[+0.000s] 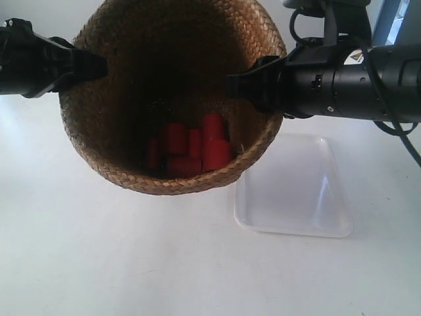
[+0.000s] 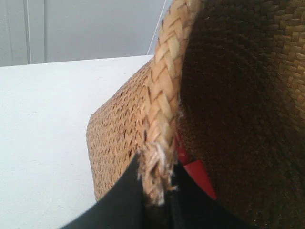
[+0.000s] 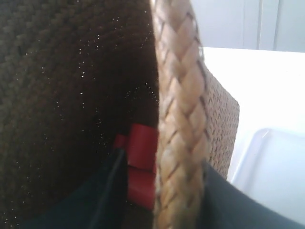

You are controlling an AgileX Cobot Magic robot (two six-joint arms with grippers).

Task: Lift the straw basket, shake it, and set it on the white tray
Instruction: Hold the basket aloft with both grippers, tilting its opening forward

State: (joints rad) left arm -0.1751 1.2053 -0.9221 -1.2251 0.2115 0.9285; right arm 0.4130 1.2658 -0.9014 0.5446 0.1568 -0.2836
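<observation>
The straw basket (image 1: 118,151) hangs above the table, held by both arms, its mouth tipped toward the exterior camera. Several red blocks (image 1: 191,148) lie at its bottom. My left gripper (image 2: 156,191) is shut on the braided rim (image 2: 167,95), one black finger outside and one inside. My right gripper (image 3: 178,200) is shut on the opposite rim (image 3: 181,95) in the same way. In the exterior view the two grippers pinch the rim at the view's left (image 1: 99,66) and right (image 1: 237,84). The white tray (image 1: 296,191) lies on the table below and right of the basket, with nothing in it.
A white tabletop (image 1: 99,263) spreads under everything. Black cables (image 1: 395,125) hang from the arm at the exterior view's right, above the tray. A pale wall (image 2: 86,28) stands behind the table. The tray's rim (image 3: 248,148) shows beside the basket in the right wrist view.
</observation>
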